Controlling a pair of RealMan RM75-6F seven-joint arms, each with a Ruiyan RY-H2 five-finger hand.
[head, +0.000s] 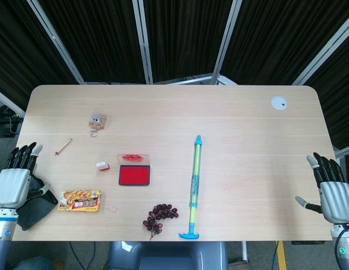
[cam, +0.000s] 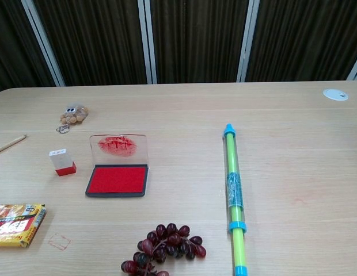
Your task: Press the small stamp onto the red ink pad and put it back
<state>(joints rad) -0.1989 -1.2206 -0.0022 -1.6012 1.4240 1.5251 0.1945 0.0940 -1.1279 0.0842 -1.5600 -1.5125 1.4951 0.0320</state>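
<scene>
Both hands sit cropped, apparently empty, over the table's side edges.

Our left hand [head: 14,181] hangs off the left edge of the table, back of the hand up, fingers spread and holding nothing. Our right hand [head: 332,194] sits over the right edge, likewise empty, fingers apart and pointing up-frame, thumb out to the side. Neither shows in chest view.
</scene>
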